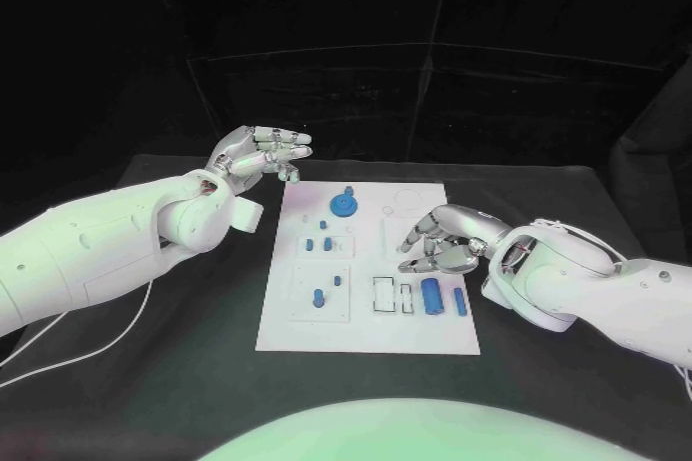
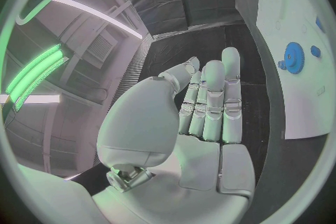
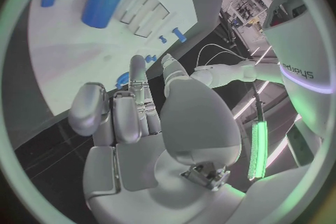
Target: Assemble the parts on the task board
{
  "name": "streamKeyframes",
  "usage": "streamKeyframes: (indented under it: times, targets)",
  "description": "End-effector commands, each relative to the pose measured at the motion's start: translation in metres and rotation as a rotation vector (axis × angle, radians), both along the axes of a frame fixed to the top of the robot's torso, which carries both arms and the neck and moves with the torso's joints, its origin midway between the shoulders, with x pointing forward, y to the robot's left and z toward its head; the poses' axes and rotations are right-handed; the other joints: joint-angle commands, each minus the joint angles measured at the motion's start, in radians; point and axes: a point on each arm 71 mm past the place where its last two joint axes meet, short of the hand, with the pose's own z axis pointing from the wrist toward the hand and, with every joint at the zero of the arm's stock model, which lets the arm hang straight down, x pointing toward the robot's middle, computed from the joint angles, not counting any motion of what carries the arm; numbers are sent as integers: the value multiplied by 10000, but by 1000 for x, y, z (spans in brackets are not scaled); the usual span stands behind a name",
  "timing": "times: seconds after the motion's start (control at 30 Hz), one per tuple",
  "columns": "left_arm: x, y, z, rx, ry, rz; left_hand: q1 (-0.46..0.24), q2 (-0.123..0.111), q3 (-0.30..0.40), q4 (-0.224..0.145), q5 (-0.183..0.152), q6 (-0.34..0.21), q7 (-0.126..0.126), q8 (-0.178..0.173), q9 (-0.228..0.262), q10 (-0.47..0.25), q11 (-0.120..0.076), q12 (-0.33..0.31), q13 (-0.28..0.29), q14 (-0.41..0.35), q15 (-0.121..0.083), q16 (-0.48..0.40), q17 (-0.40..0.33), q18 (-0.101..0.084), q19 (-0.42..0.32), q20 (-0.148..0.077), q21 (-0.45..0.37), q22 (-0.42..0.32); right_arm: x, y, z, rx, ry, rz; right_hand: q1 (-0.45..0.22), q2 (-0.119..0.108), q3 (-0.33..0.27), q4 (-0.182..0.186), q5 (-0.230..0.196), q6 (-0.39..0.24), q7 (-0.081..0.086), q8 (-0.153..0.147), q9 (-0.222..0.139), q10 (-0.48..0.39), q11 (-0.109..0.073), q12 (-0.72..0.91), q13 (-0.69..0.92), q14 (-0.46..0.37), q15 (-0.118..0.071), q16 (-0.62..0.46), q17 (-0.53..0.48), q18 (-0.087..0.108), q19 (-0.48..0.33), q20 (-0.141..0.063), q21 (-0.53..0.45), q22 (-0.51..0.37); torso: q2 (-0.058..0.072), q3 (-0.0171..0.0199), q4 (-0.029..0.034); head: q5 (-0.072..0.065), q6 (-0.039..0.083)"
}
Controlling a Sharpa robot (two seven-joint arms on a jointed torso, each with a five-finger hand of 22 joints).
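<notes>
Left hand (image 1: pixel 260 156) up off the worktop (image 1: pixel 548 196), just past the task board (image 1: pixel 369 326) far-left corner, fingers curled, holding nothing; right hand (image 1: pixel 450 241) over the board's right half, fingers curled in, empty; blue gear (image 1: pixel 345 203) between the hands; blue parts (image 1: pixel 433 296) lie just beside the right hand, its near side.
</notes>
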Motion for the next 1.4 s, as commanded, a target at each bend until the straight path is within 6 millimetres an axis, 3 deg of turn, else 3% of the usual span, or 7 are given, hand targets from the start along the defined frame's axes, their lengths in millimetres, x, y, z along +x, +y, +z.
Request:
streamKeyframes:
  times: [0.03, 0.07, 0.23, 0.4, 0.7, 1.4]
  targets:
    - [-1, 0, 1, -94, -34, -96, 20, 44, -38, -21, 17, 7, 45, 56, -9, -67, -13, 68, -9, -76, 1, -60, -9, 67, -74, 12, -54, -9, -2, -19, -6, -353, 1237, -1766, -3, 163, -246, 218, 58, -10, -86, 416, 126, 122, -106, 1625, 1834, 391, -100, 89, 108, -81, 10, -46, 60, 74, -22, -19, -138, -140, 22]
    - [-1, 0, 1, -90, -34, -90, 14, 45, -40, -18, 18, 8, 44, 58, -9, -67, -13, 70, -9, -76, 1, -60, -11, 67, -74, 12, -55, -10, -3, -23, -6, -498, 1280, -1906, 49, 201, -409, 336, 78, -134, -75, 645, 189, 31, -144, 2210, 2515, 397, -123, 122, 150, -93, 16, -49, 79, 103, -26, -18, -147, -151, 24]
    - [-1, 0, 1, -87, -33, -97, 9, 46, -42, -15, 18, 8, 44, 59, -8, -68, -13, 72, -10, -76, 2, -60, -12, 66, -74, 13, -56, -11, -9, -38, -6, -1261, 1513, -2475, -194, 180, -968, 974, 204, -500, -118, 1176, 313, 298, -65, 3871, 4579, 450, -74, 329, 522, -104, 69, -62, 172, 294, -41, -28, -168, -219, 25]
    - [-1, 0, 0, -85, -27, -118, 9, 46, -42, -15, 18, 8, 44, 59, -8, -68, -13, 72, -10, -76, 2, -60, -12, 66, -74, 13, -56, -11, -15, -40, -12, -1864, 1833, -2617, -385, 217, -1290, 1114, 231, -804, -70, 1537, 405, 486, -47, 4734, 5703, 486, -63, 491, 825, -130, 96, -17, 229, 413, -28, -22, -161, -262, 37]
    - [-1, 0, -1, -73, -11, -125, 9, 46, -42, -15, 18, 8, 44, 59, -8, -68, -13, 72, -10, -76, 2, -60, -12, 66, -74, 13, -56, -11, -20, -30, -23, -2476, 2194, -2285, -765, 193, -1482, 1134, -28, -1013, -73, 1871, 508, 515, -19, 5053, 6193, 499, -48, 585, 995, -144, 117, 1, 279, 518, -20, -37, -149, -271, 28]
    - [-2, 3, -3, -2, 66, -95, -11, 48, -53, -5, 29, 7, 40, 67, -9, -70, -16, 84, -11, -78, 4, -61, -22, 66, -77, 16, -64, -16, -24, -6, -43, -3064, 2485, -1721, -811, 244, -1475, 1111, 36, -911, -159, 2330, 723, 605, -81, 5327, 6626, 563, -86, 796, 1439, -172, 166, -20, 372, 714, -31, -43, -143, -274, -35]
